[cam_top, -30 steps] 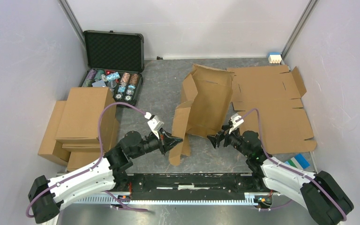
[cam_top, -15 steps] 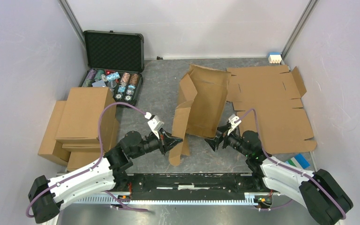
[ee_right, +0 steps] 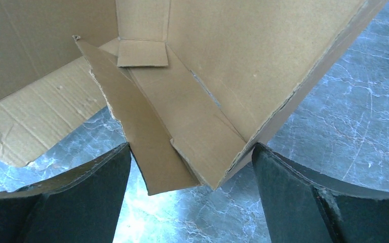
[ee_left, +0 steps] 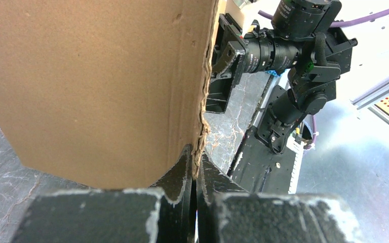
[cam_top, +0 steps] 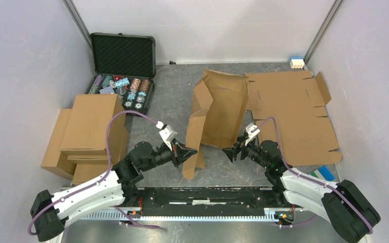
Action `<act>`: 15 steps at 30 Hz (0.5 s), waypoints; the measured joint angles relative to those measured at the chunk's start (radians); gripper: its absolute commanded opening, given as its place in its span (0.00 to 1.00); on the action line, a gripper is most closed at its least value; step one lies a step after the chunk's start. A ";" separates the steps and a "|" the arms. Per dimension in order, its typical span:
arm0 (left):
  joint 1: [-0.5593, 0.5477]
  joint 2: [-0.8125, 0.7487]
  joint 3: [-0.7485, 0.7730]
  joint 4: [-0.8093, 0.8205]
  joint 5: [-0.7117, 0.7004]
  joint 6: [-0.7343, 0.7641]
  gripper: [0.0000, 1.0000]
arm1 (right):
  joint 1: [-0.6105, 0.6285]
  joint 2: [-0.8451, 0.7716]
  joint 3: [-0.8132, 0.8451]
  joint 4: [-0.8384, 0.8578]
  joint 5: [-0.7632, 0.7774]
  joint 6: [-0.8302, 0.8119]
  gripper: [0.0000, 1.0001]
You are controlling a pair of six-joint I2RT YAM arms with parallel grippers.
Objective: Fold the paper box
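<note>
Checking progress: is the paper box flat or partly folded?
Partly folded: the paper box has raised panels, one flap pinched by the left gripper.

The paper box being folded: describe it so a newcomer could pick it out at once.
On the grey table, look between the two arms. The paper box is there, the left gripper pinching its flap. Unlike the flat blank on its right and the closed boxes stacked left, its panels stand up.
</note>
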 measured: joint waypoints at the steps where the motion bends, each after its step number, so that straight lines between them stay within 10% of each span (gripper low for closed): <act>1: 0.000 0.000 0.000 -0.001 0.000 0.000 0.02 | 0.000 0.007 0.002 -0.002 0.005 -0.003 0.86; 15: -0.002 0.003 0.000 -0.009 0.000 0.006 0.02 | 0.000 0.140 0.079 0.015 0.077 0.017 0.62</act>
